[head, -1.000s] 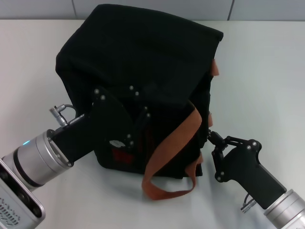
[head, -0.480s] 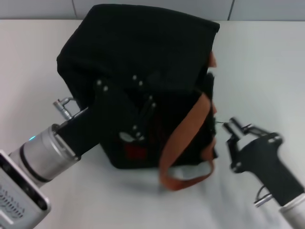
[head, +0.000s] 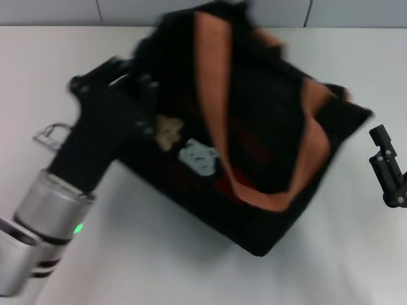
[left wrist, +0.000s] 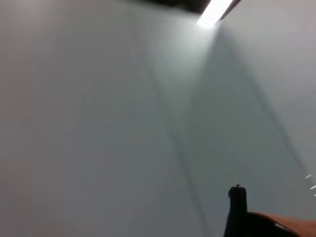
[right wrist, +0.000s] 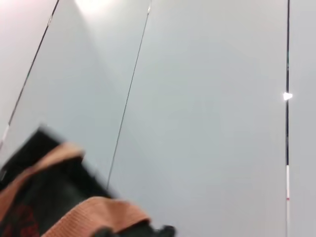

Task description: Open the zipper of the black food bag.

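Head view: the black food bag (head: pixel 254 190) is seen being swung round over the white table (head: pixel 159 267), with one lower corner pointed toward the near edge of the table. Its long axis is set on a diagonal, running from the far left, beside the left arm, down toward the near right. The side bearing small bear pictures (head: pixel 198 157) and red lettering is turned upward and toward the near left. Two orange-brown webbing handles (head: pixel 213 95) are draped across the upturned face; one is looped from the far end of the bag down to its middle, the other is curved along the right half. The fabric is slack and creased, and much of the bag is blurred. The zipper cannot be picked out in any view.

Nearest on the left of the bag, the silver forearm of the left arm is seen rising from the near left corner. The left gripper (head: pixel 124 79) is at the bag's far left end; whether its fingers are spread or clamped on the fabric cannot be told, as they are blurred against the black cloth. To the right of the bag, apart from it, the right gripper (head: pixel 388 168) is seen at the picture's edge; its fingers are cut off, so their state cannot be told.

Beyond the bag, a pale panelled wall (head: pixel 57 11) is seen. In the right wrist view a corner of the bag (right wrist: pixel 54 197) with a handle is shown against that wall.
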`<state>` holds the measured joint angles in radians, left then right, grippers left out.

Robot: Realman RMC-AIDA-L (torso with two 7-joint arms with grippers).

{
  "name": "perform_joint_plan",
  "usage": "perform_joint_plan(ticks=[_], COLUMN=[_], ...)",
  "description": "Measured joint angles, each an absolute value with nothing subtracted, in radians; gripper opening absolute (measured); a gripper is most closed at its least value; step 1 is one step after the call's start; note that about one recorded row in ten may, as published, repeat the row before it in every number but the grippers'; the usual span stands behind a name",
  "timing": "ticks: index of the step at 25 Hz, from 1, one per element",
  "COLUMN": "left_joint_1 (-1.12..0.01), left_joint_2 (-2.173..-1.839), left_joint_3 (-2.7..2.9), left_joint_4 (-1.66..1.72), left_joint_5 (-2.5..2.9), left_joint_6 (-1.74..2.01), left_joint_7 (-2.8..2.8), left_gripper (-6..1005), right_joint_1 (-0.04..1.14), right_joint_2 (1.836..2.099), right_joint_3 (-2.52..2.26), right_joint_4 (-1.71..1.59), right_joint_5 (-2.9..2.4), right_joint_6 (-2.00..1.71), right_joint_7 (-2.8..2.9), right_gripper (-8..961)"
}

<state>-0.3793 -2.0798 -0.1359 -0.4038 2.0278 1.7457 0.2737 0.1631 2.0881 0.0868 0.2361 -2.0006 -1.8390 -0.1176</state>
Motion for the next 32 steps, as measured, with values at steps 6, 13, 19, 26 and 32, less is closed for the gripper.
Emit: perform_joint_plan(ticks=[6,13,19,26,32], left_joint_1=[-0.299,-0.285,-0.293,-0.322,-0.336], left_joint_2=[-2.08,-2.08,-2.08,-2.08,-2.079], left_joint_3=[-0.202,-0.107,-0.053,-0.058,-0.058], left_joint_4=[-0.283,-0.264,-0.267,-0.27,-0.262], left_joint_5=[2.03,2.039,2.041,2.033,2.032], left_joint_6=[1.616,1.588,1.61,1.597,1.596], left_joint_7=[-0.09,-0.119,-0.108,-0.111,-0.118], left_gripper=[89,94,98,217,361], right_joint_1=[0.188,0.198,0.219,0.266,0.33], right_joint_2=[2.085,2.083,2.083,2.082,2.082], right_joint_3=[0.072,0.067,0.067,0.067,0.068], right_joint_4=[0.215,0.131,0.023,-0.012,-0.022], right_joint_5=[-2.01,-2.105,-2.257,-2.487,-2.65], right_joint_6=[-1.853,-1.93,-1.993,-2.033,-1.982], right_joint_7=[-0.038,0.148,0.318,0.364,0.43], right_gripper=[572,810,810,810,811])
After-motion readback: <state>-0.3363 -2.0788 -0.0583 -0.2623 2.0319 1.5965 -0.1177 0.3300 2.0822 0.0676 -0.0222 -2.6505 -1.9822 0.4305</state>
